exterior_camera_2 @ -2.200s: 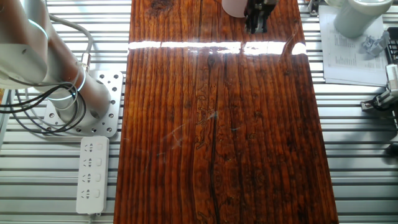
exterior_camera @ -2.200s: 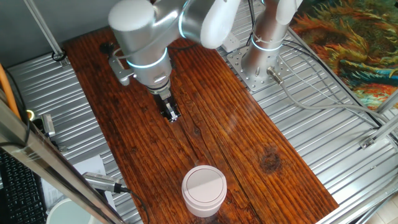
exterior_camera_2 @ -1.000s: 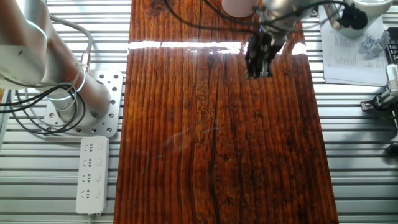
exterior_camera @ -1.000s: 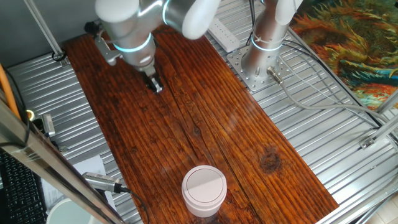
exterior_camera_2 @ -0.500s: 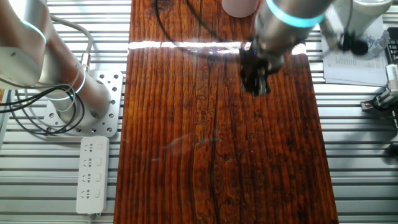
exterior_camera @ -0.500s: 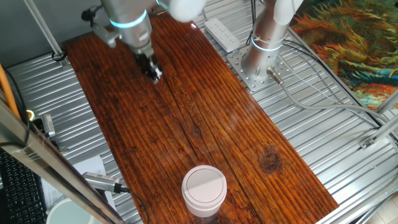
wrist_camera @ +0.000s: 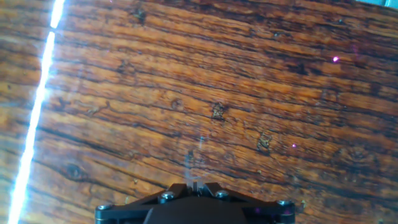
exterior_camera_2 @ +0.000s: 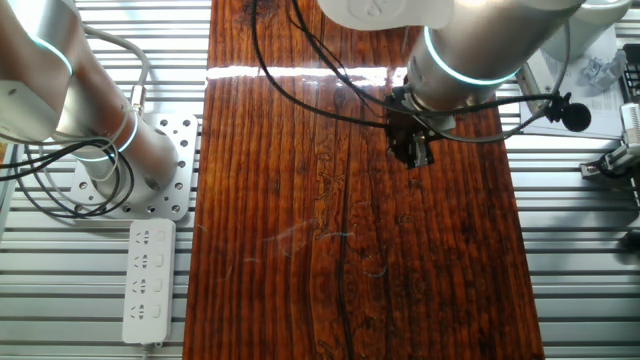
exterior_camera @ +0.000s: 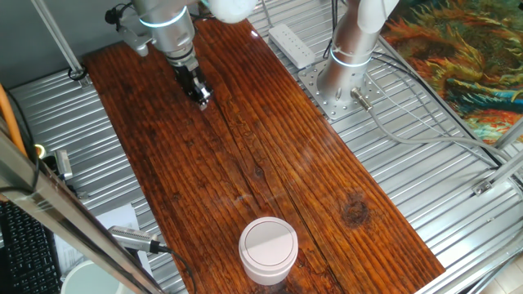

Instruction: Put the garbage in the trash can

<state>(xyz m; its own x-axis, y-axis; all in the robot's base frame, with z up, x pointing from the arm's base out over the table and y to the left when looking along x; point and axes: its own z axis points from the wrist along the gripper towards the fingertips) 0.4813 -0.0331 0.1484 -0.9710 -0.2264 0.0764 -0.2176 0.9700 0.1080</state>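
Hanging over the far left part of the wooden tabletop (exterior_camera: 278, 163), the gripper (exterior_camera: 202, 99) is pointing down at the boards with its tip close to the surface. Its two fingers are pressing together, with no gap showing between them in the hand view (wrist_camera: 196, 185). A whitish fleck is showing right at the fingertips in one fixed view, but I cannot tell whether that is the garbage or only a glint. I am not making out the scrap anywhere else on the wood. From the other side, the gripper (exterior_camera_2: 412, 155) is sitting dark under the arm's wide silver wrist, over the right half of the boards.

Moving right, the trash can (exterior_camera: 268, 250) is standing upright at the near end of the tabletop, well apart from the gripper, with its round pale lid lying flat on top. Farther right, a white power strip (exterior_camera: 292, 44) is lying on the ribbed metal bench beside the wood. Just beyond it, the arm's base (exterior_camera: 350, 59) is standing bolted to a perforated plate.
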